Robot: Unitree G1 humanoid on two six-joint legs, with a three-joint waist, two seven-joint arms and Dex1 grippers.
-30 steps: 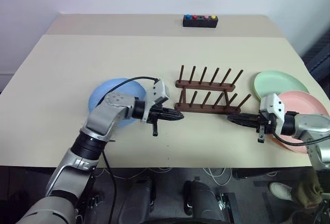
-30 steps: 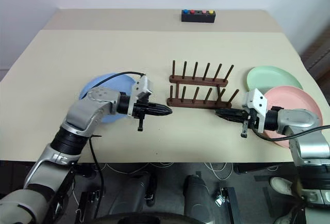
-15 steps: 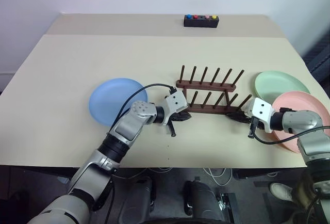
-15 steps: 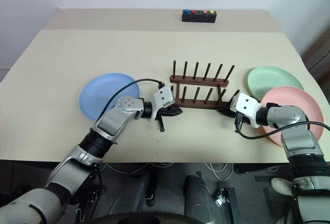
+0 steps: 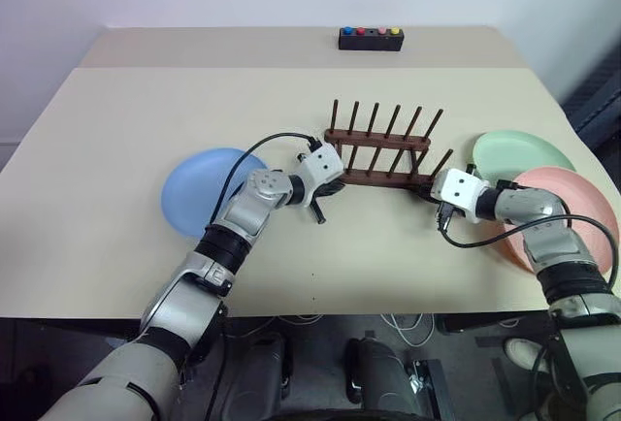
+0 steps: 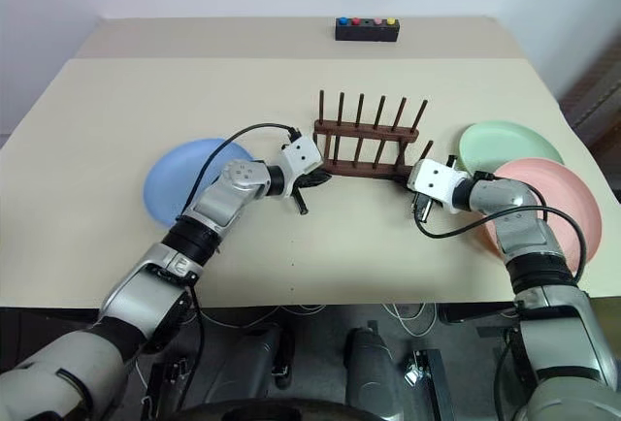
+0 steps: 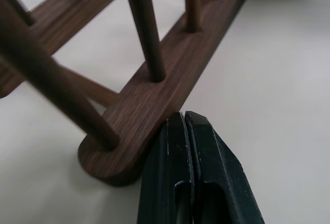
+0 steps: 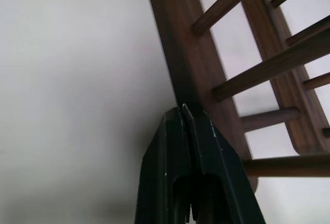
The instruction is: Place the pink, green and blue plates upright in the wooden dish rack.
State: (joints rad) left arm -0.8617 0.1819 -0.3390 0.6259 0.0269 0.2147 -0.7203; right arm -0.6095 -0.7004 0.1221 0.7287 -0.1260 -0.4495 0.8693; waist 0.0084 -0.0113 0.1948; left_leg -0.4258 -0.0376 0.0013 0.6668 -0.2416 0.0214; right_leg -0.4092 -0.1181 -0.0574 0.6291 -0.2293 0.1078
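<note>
The wooden dish rack [image 5: 378,156] stands empty near the table's middle. My left gripper [image 5: 337,181] is shut, its tips [image 7: 184,118] pressed against the near rail [image 7: 170,74] at the rack's left end. My right gripper [image 5: 426,191] is also shut, its tips [image 8: 181,111] against the same rail [image 8: 175,43] near the right end. The blue plate [image 5: 199,203] lies flat left of the rack, behind my left arm. The green plate [image 5: 522,156] lies flat at the right. The pink plate [image 5: 577,215] partly overlaps the green one, and my right forearm crosses it.
A black box with coloured buttons [image 5: 371,39] sits at the table's far edge. Bare tabletop [image 5: 194,111] stretches beyond and in front of the rack. The table's right edge runs close to the pink plate.
Both shut grippers have moved forward to the rack's near rail, one at each end. The rack has slid a little toward the far side of the table.
</note>
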